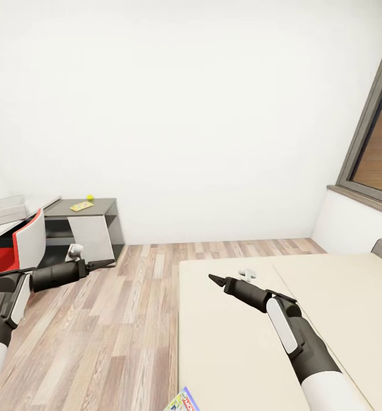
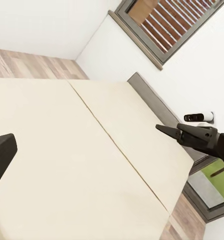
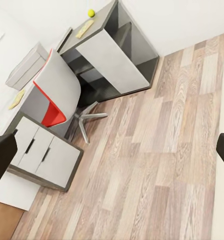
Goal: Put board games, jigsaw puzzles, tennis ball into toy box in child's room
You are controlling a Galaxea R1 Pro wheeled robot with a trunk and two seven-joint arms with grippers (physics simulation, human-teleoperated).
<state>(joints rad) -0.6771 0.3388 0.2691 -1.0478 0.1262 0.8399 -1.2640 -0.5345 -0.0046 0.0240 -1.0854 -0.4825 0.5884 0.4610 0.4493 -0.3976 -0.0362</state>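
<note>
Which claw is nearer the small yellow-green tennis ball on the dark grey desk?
Left. The left claw hangs over the floor just short of the desk bearing the ball; the right claw is over the cream bed.

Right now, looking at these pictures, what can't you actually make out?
- Board game, head view: cut off by the bottom edge, only a corner shows.
- Flat item beside the tennis ball on the table: too small to read its cover.
- Toy box: cut by the left edge, so its contents are hidden.
- Right gripper and left gripper: fingers seen edge-on, gap unclear.
</note>
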